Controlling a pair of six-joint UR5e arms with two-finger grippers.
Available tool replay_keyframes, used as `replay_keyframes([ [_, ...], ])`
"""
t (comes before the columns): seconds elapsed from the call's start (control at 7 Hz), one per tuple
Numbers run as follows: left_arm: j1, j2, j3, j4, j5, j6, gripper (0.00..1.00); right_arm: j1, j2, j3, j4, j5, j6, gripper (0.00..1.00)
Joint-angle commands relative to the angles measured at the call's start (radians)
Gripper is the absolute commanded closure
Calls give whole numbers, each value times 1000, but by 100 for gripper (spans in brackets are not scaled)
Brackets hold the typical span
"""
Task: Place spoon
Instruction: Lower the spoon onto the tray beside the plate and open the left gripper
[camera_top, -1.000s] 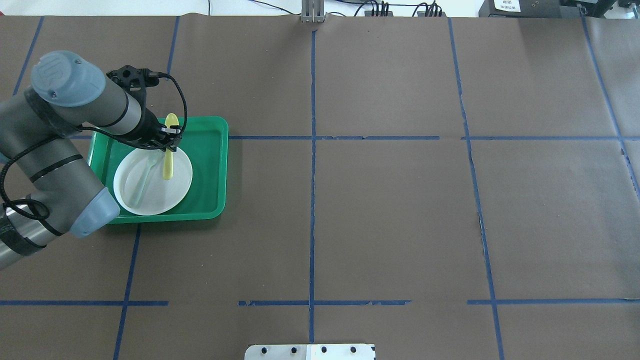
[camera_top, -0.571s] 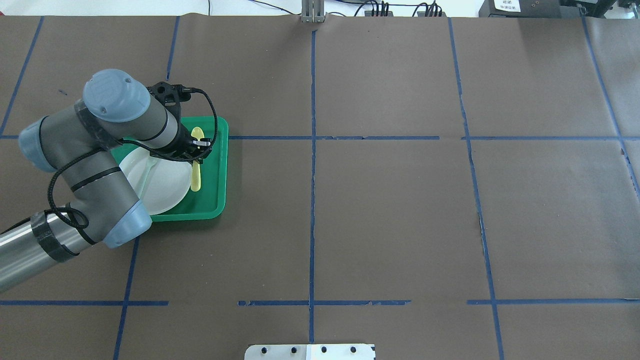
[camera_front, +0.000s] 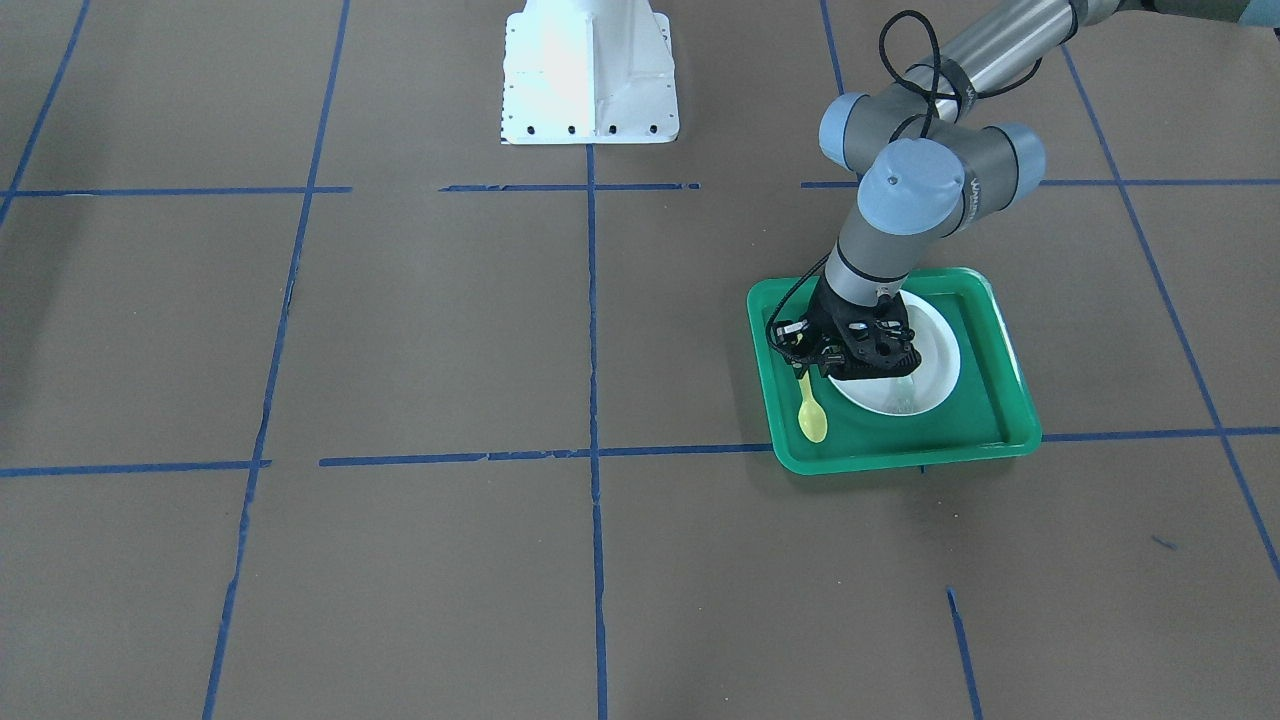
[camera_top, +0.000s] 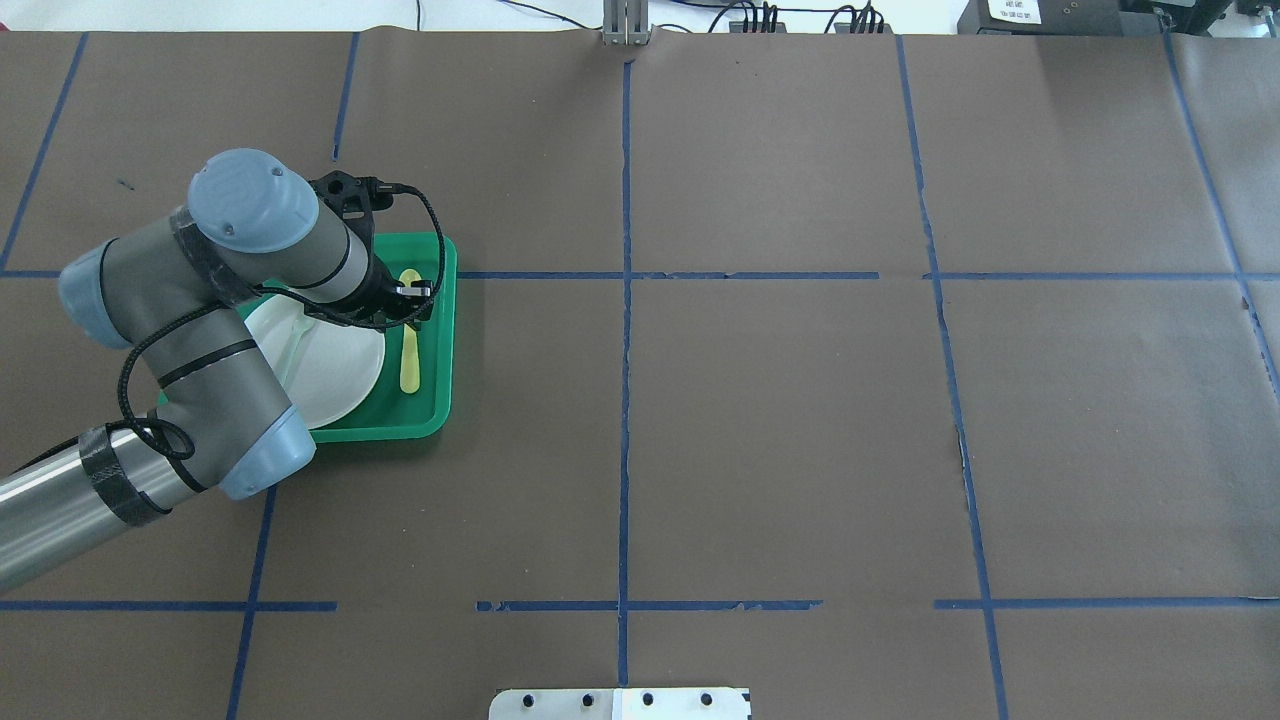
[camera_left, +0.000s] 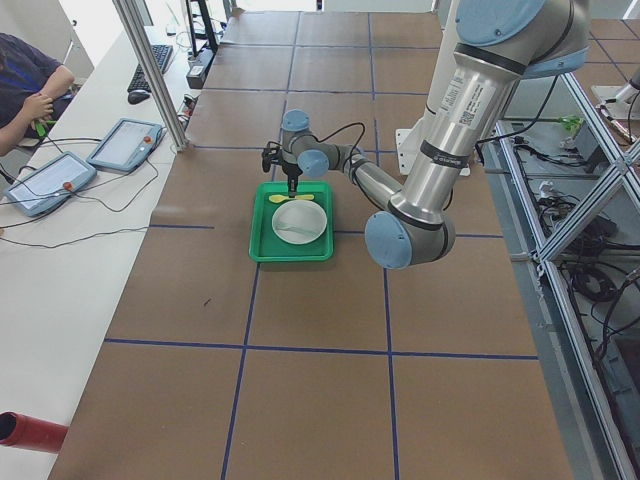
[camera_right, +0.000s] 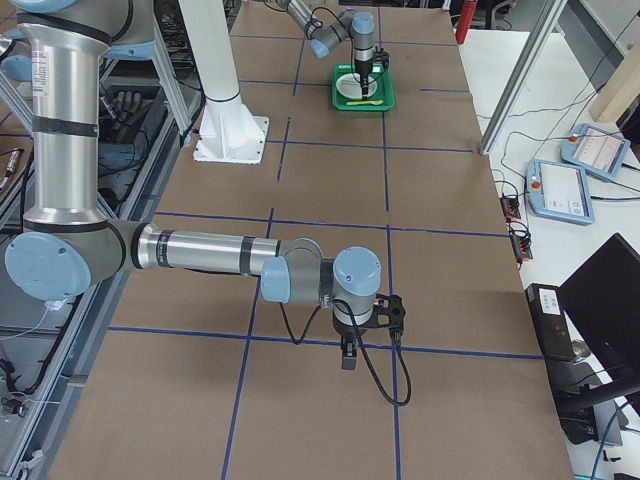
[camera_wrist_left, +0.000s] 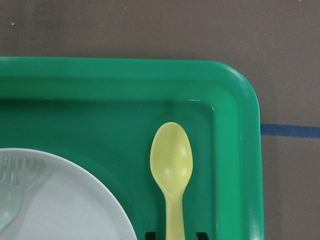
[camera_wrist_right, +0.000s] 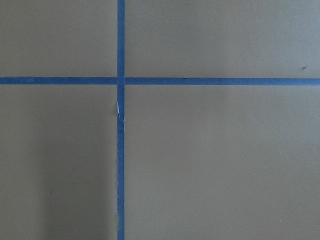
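1. The left arm (camera_top: 205, 375) reached in from the overhead view's lower left. Its elbow was folded back and its wrist was over the white plate (camera_top: 340, 375). The left gripper (camera_top: 410, 305) pointed straight down into the green tray (camera_top: 441, 340). Lettering on the wrist housing showed in the front-facing view but was too small to read.
2. The white plate sat in the tray, partly under the arm, with a pale translucent fork (camera_top: 296, 342) lying on it.
3. The yellow spoon (camera_top: 409, 355) lay on the tray floor just beside the plate's right rim, between it and the tray's right wall. Its long axis ran parallel to that wall. The bowl pointed away from the robot, hollow up, and the handle pointed toward the robot.
4. The left gripper's fingertips (camera_wrist_left: 150, 235) stood apart, one on each side of the handle just behind the bowl. A strip of green showed between each tip and the handle.
5. The right arm (camera_right: 200, 250) stretched low over the brown paper (camera_wrist_right: 225, 160). The right gripper (camera_right: 347, 358) pointed down above crossing blue tape lines (camera_wrist_right: 120, 150). I could not tell how its fingers stood.
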Motion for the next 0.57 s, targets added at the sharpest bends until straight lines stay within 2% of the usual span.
replay_keyframes([
  [0.0,0,4,-12,3,1,4,48,0,0,0,-1,0,0,0],
  [0.14,-11,6,-30,11,-2,44,48,0,0,0,-1,0,0,0],
  [0.29,-35,15,-56,15,-2,47,0,0,-1,0,-1,0,0,0],
  [0.43,-76,56,-93,15,-11,52,0,0,-1,0,-1,0,0,0],
])
